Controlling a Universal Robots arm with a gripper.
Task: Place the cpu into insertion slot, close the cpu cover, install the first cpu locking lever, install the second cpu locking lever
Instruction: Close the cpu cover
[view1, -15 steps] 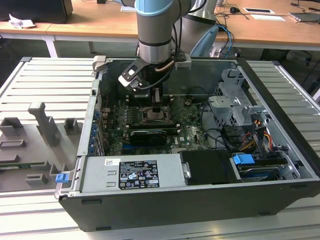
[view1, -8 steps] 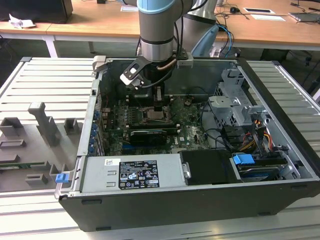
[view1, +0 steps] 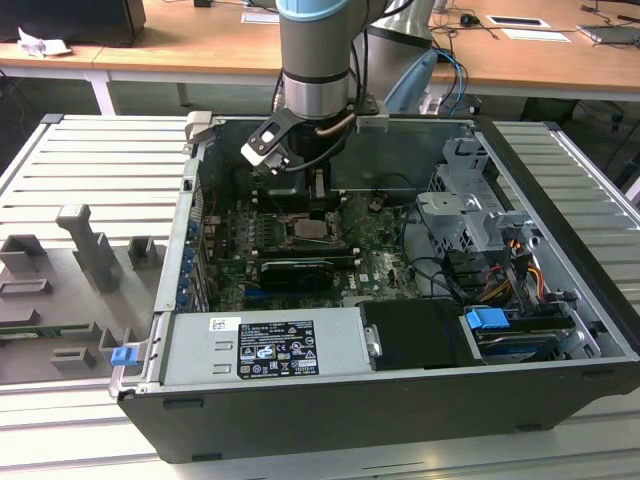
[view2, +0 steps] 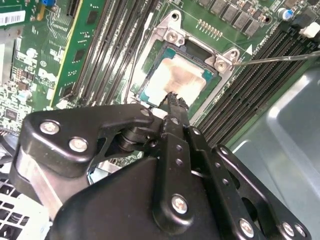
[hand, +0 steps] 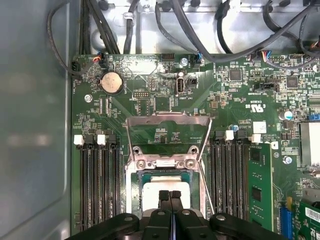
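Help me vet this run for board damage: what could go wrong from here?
1. The shut gripper has its tips right at the cpu, which lies in the insertion slot. Any sideways drag might scratch or skew the chip.
2. The cpu cover is folded back, and a thin locking lever sticks out beside the slot. The gripper could snag either one.

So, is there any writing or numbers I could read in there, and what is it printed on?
Power supply label, exterior view: rows of print and symbols, too small to read.
White sticker, second wrist view: barcode-like lines and small print, blurred.
Motherboard lettering, first wrist view: white characters, too small to read reliably.
Nothing here can be quoted with confidence.
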